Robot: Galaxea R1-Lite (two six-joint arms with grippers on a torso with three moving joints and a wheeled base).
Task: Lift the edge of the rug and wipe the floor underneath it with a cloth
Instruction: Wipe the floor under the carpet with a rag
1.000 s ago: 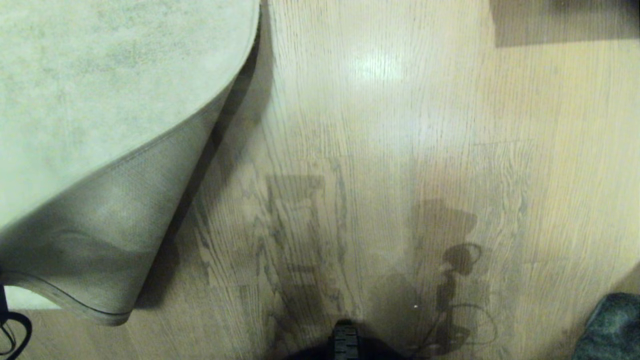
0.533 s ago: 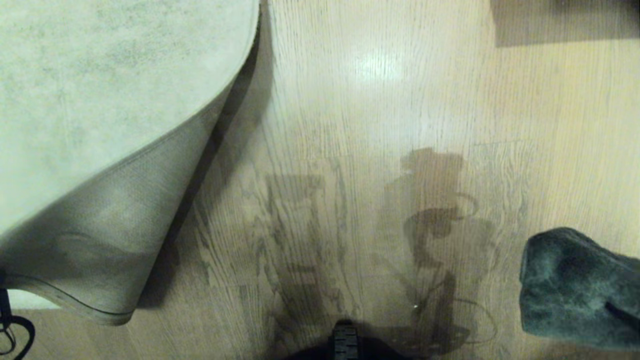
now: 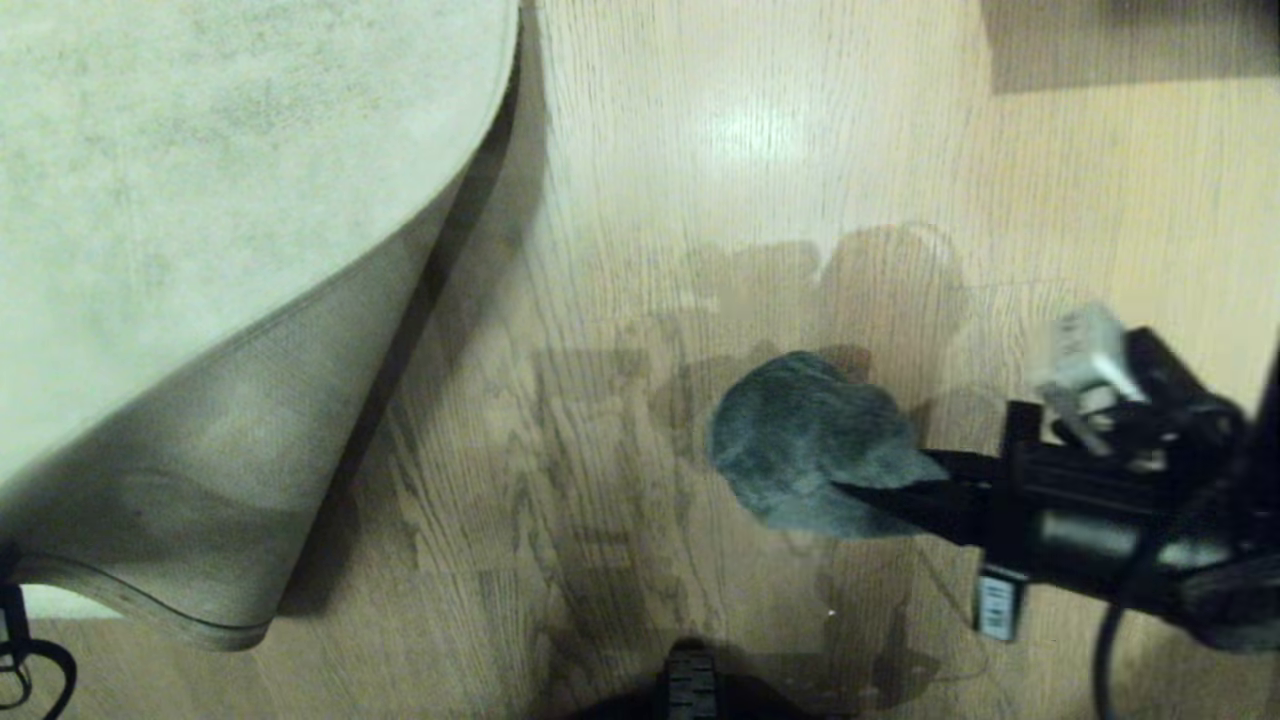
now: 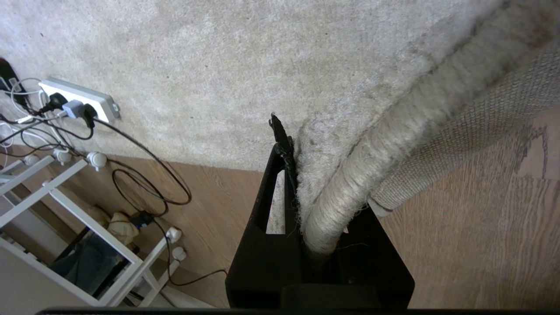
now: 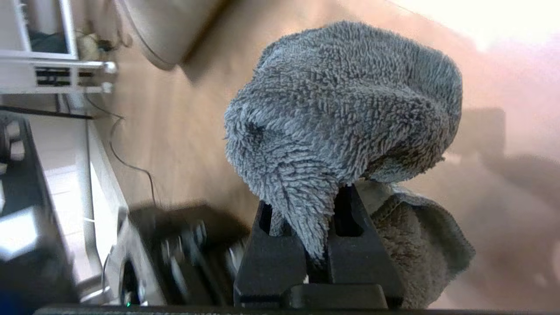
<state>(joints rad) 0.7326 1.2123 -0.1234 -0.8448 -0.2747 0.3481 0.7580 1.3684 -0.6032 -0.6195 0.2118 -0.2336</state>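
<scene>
The left end effector (image 4: 302,183) pinches the rug edge (image 4: 393,140), the thick bound border of a very large pale grey-beige mottled short-pile rug, with its black fingers (image 4: 280,175) pressed together on the pile beside the rolled hem. In the head view that corner of the rug edge (image 3: 215,500) is lifted and curled over, showing its grey-brown woven backing, and a dark shadow lies beneath it on the floor (image 3: 760,130), which is made of light brown oak-look wood planks with dark grain and a bright sheen spot. The right end effector (image 3: 900,495) reaches in from the right side of the head view, its jaws pressed together on the cloth (image 3: 810,440), a small dark grey fluffy fabric rag. The cloth (image 5: 345,113) bunches into a rounded lump beyond the fingertips, with a fold hanging at one side, and it sits over bare floor near the middle of the head view, well apart from the raised rug backing. In the left wrist view, a white power strip (image 4: 78,98) with black cables (image 4: 144,175) lies on the rug near a white metal frame (image 4: 65,210).
</scene>
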